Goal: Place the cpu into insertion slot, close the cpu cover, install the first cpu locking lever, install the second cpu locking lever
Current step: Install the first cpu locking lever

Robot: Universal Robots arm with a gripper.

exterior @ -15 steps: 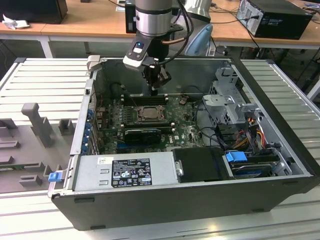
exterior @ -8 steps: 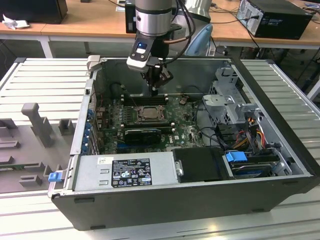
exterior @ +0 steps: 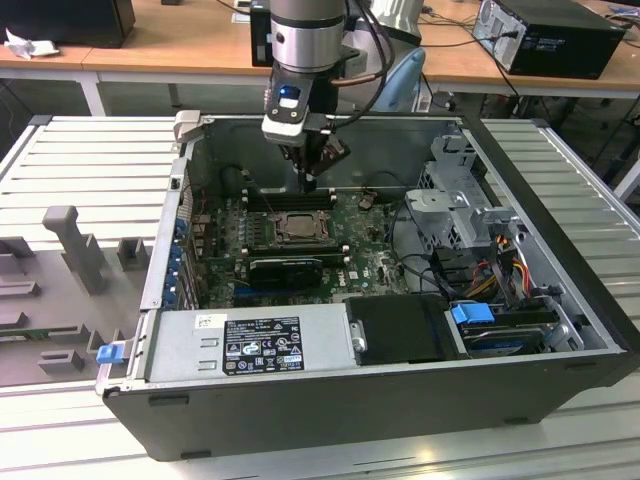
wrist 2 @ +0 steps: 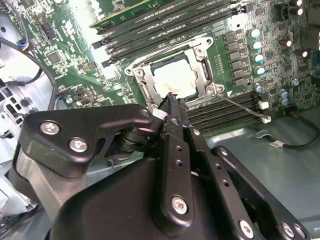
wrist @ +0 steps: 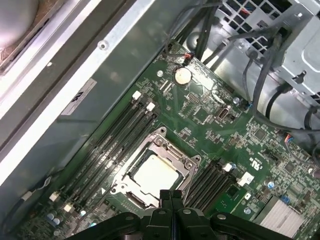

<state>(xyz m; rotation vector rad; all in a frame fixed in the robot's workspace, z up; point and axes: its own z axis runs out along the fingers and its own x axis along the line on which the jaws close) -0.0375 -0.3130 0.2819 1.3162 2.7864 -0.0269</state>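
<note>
The cpu (wrist: 152,175) (wrist 2: 175,80) lies pale and flat in the insertion slot (exterior: 297,228) on the green board. The cpu cover (wrist: 162,145) (wrist 2: 200,52), a grey metal frame, lies down around it. A thin wire locking lever (wrist 2: 245,109) sticks out from one corner of the socket over the memory slots. My gripper (exterior: 312,170) (wrist: 171,194) (wrist 2: 172,100) hangs just above the socket's edge. Its black fingers are pressed together, shut with nothing between them.
Long black memory slots (wrist: 112,145) (wrist 2: 165,25) flank the socket on both sides. Inside the open case (exterior: 300,400) are a power supply (exterior: 250,345), a black card (exterior: 285,267) and a drive cage (exterior: 460,200) with cables (exterior: 500,270) on the exterior view's right.
</note>
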